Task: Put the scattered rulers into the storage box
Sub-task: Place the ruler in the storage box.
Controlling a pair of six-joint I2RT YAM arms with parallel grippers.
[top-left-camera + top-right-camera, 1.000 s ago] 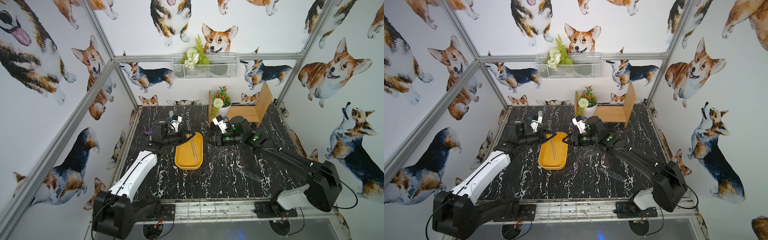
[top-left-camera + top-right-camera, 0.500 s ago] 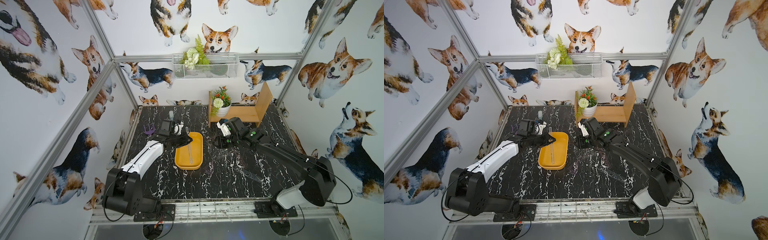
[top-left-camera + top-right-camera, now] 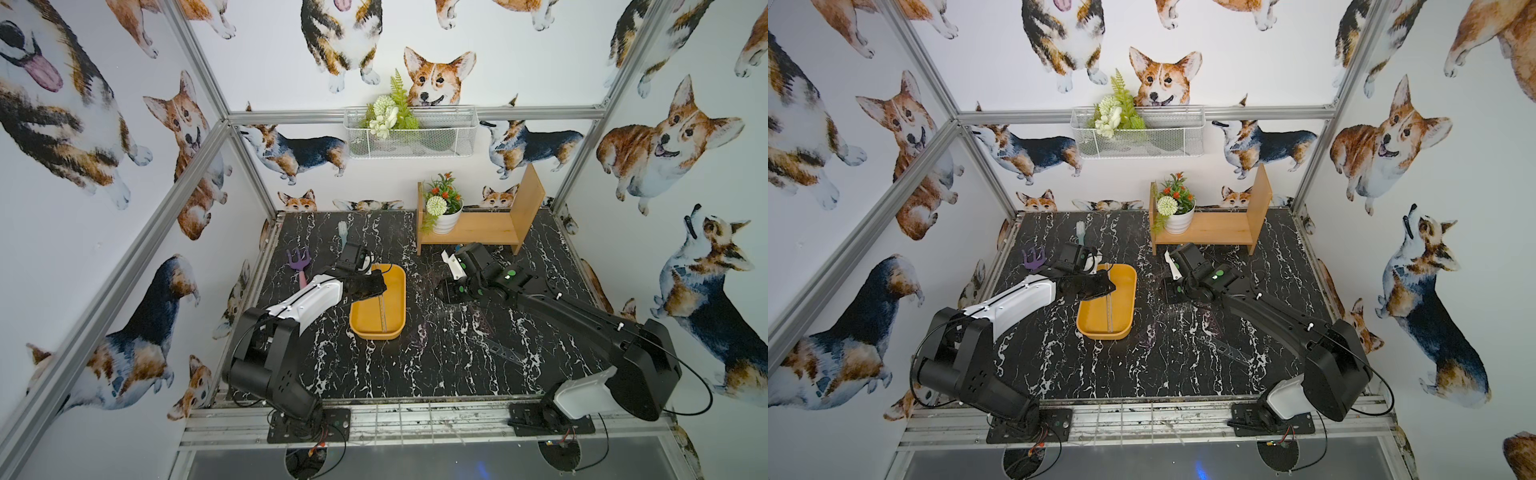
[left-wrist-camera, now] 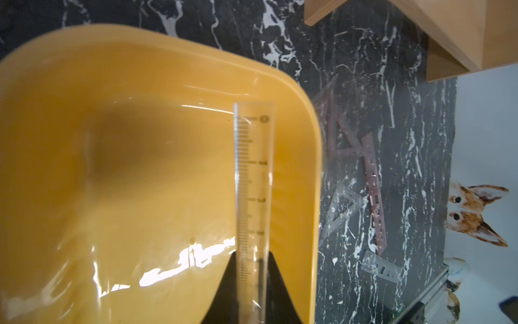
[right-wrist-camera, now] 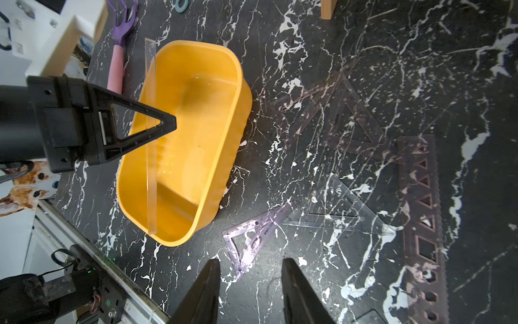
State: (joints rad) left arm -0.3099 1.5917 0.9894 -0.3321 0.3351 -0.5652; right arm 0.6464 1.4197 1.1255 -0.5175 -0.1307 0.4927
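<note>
Step in hand: setting one ruler down into the storage box (image 3: 365, 320).
Left claw (image 5: 168, 126): pinching a clear straight ruler (image 4: 253, 179) near its middle, over the box's left side.
Straight ruler: runs lengthwise over the box, about as long as it. Its far end shows above the far rim in the right wrist view; whether the near end touches the floor I cannot tell.
Storage box: just left of centre in both top views, otherwise empty.
Right claw (image 5: 251, 261): spread, holding nothing, hovering over the tabletop (image 3: 415, 365) right of centre.
Rulers left out: several set squares (image 5: 342, 213) and a long perforated ruler (image 5: 420, 210), flat on the tabletop right of the box.
Doing it well: keep the strip parallel to the long walls, lower it until both ends are below the rim, then let go.
Watch for: an end catching the rim would probably leave the ruler propped or tip it out, and a high drop may bounce it.
</note>
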